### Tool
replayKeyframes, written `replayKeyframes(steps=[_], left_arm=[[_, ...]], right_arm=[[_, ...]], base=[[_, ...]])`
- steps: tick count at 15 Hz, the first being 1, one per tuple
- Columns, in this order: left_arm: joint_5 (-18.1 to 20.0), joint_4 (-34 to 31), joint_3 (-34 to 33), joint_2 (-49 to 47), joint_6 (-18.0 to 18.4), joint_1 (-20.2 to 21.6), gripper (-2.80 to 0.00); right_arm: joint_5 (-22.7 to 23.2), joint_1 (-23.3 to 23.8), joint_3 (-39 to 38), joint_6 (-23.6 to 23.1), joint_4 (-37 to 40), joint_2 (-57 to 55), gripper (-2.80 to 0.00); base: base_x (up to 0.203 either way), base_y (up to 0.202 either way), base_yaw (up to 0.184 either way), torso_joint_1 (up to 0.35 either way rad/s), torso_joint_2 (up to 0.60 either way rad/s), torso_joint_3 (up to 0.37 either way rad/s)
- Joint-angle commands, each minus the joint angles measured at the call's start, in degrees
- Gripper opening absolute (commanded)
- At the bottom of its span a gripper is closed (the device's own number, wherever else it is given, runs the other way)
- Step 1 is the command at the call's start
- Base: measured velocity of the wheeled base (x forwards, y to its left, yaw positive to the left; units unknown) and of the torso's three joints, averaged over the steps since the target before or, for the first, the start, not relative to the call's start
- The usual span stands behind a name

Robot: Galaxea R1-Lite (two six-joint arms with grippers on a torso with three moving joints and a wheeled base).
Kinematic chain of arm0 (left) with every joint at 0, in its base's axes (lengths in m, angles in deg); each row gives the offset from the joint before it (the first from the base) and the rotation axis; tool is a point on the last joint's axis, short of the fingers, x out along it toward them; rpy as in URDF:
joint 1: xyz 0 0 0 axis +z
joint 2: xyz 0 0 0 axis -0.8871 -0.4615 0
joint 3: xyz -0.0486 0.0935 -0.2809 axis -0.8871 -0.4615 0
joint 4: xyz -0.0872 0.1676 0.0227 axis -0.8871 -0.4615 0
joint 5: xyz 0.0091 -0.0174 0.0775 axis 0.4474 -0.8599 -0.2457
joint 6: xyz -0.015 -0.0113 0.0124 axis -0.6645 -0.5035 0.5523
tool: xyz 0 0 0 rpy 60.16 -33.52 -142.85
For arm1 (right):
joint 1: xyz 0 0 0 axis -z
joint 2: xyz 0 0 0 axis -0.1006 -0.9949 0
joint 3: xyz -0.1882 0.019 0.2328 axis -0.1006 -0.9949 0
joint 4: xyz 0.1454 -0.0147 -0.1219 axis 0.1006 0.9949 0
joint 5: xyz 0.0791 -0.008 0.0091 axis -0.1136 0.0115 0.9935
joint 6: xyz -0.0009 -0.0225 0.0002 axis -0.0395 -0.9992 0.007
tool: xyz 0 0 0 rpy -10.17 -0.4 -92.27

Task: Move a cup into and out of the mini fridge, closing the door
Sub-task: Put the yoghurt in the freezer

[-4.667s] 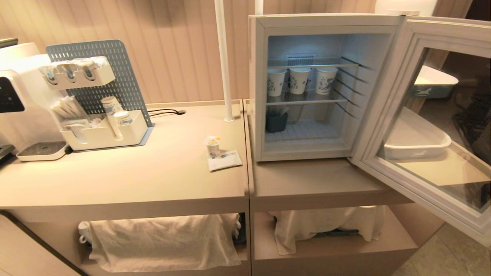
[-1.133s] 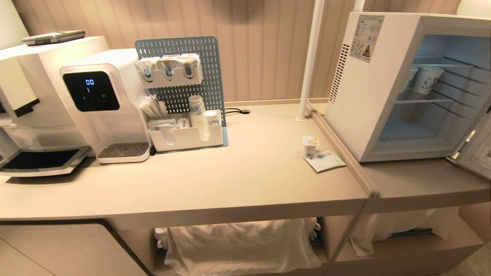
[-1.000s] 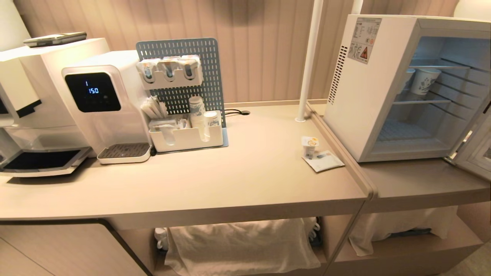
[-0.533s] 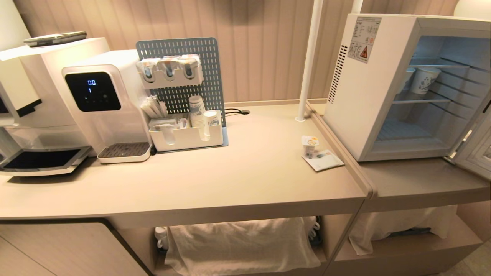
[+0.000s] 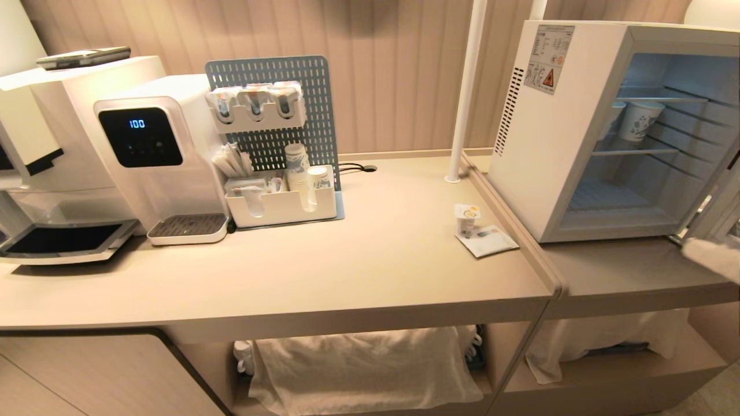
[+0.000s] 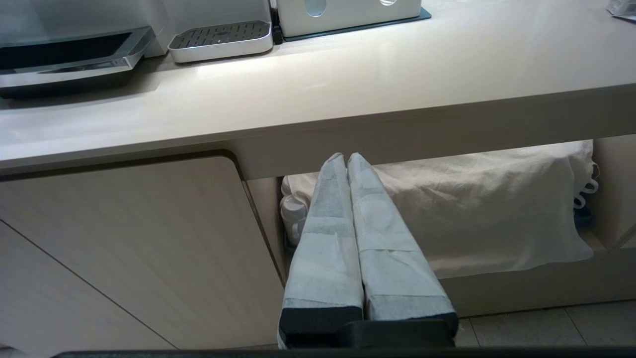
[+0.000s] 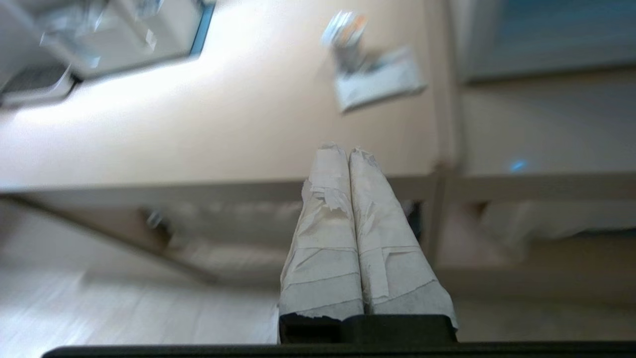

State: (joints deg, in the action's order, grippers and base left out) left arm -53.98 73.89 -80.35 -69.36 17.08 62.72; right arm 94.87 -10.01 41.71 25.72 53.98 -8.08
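Note:
The cup (image 5: 467, 219), small and white with a yellowish lid, stands just behind a flat white packet near the counter's right end, left of the mini fridge (image 5: 549, 138). The fridge's door (image 5: 725, 202) stands open, with only its edge showing at the far right. My right gripper (image 5: 702, 254) comes in at the right edge, in front of the fridge, well to the right of the cup. In the right wrist view my right gripper (image 7: 348, 149) is shut and empty, with the cup (image 7: 345, 35) blurred beyond it. My left gripper (image 6: 346, 156) is shut and empty, low before the counter's front.
Tall paper cups (image 5: 639, 120) stand on the fridge's wire shelf. A water dispenser (image 5: 156, 162), a white organiser with pegboard (image 5: 280, 205) and a white pole (image 5: 465, 92) stand on the counter (image 5: 347, 271). White cloths (image 5: 358, 370) hang over the lower shelves.
The camera swung left from facing the fridge, then held still. In the last half second my right gripper has risen into the head view at the right edge. The cup has not moved.

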Motion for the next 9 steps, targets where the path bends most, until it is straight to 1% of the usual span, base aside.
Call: replayKeyframes(steps=[1, 2, 3, 5, 6, 8, 9], left_arm=[[0.0, -0.1, -0.1, 0.0, 0.1, 0.0, -2.80], [-0.1, -0.1, -0.1, 0.0, -0.1, 0.0, -2.80], [-0.1, -0.1, -0.1, 0.0, -0.1, 0.1, -2.80], [-0.1, -0.1, -0.1, 0.0, -0.1, 0.0, -2.80], [-0.1, -0.1, -0.1, 0.0, -0.3, 0.0, -2.80], [-0.1, -0.1, -0.1, 0.0, -0.6, 0.0, -2.80], [-0.1, -0.2, -0.1, 0.0, -0.9, 0.0, -2.80]], right_arm=[[7.3, -1.3, 0.5, 2.6, -3.3, -22.0, -2.80], [9.2, -1.6, 1.0, 2.8, -5.9, -28.7, -0.05], [9.7, -1.9, 1.8, 2.7, -8.8, -35.2, 0.00], [7.1, -2.2, 5.0, 1.9, -15.1, -46.3, 0.00], [4.8, -2.4, 7.9, 0.5, -18.2, -51.3, 0.00], [-1.7, -3.6, 15.8, -3.8, -23.4, -58.7, 0.00], [-5.0, -4.4, 20.2, -5.2, -25.4, -62.2, 0.00]], base=[[0.000, 0.000, 0.000, 0.000, 0.00, 0.000], [0.000, 0.000, 0.000, 0.000, 0.00, 0.000], [0.000, 0.000, 0.000, 0.000, 0.00, 0.000], [0.000, 0.000, 0.000, 0.000, 0.00, 0.000], [0.000, 0.000, 0.000, 0.000, 0.00, 0.000], [0.000, 0.000, 0.000, 0.000, 0.00, 0.000], [0.000, 0.000, 0.000, 0.000, 0.00, 0.000]])
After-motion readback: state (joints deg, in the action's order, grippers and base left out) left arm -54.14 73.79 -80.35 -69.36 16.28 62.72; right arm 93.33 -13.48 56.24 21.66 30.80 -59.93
